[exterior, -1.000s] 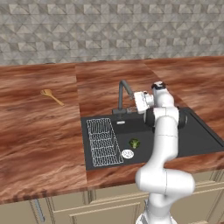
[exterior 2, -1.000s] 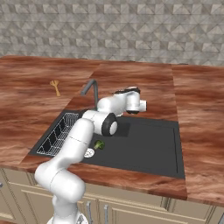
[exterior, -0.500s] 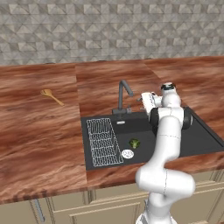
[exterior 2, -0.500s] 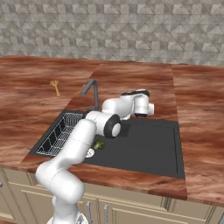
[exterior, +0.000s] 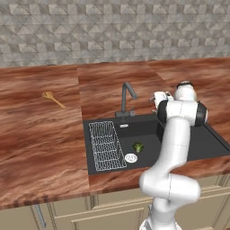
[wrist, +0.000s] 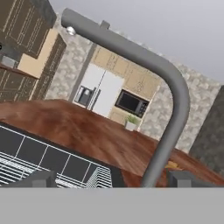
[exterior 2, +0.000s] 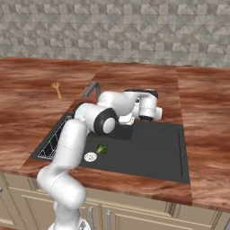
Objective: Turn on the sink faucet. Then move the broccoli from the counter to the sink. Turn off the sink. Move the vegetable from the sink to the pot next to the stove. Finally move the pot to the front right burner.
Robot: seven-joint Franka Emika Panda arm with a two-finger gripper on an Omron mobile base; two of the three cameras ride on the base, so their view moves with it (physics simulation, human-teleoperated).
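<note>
Left base view shows the broccoli [exterior: 138, 146] lying in the sink [exterior: 211, 143] beside the drain [exterior: 130, 157], with the gripper [exterior: 158, 97] just right of the faucet [exterior: 127, 96], fingers spread apart around nothing; hand view shows the spout close ahead

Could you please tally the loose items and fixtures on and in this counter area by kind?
Vegetable: 1, broccoli in the sink
Utensil: 1, wooden spoon on the counter
Rack: 1, wire rack
Fixture: 1, faucet
Total: 4
</note>
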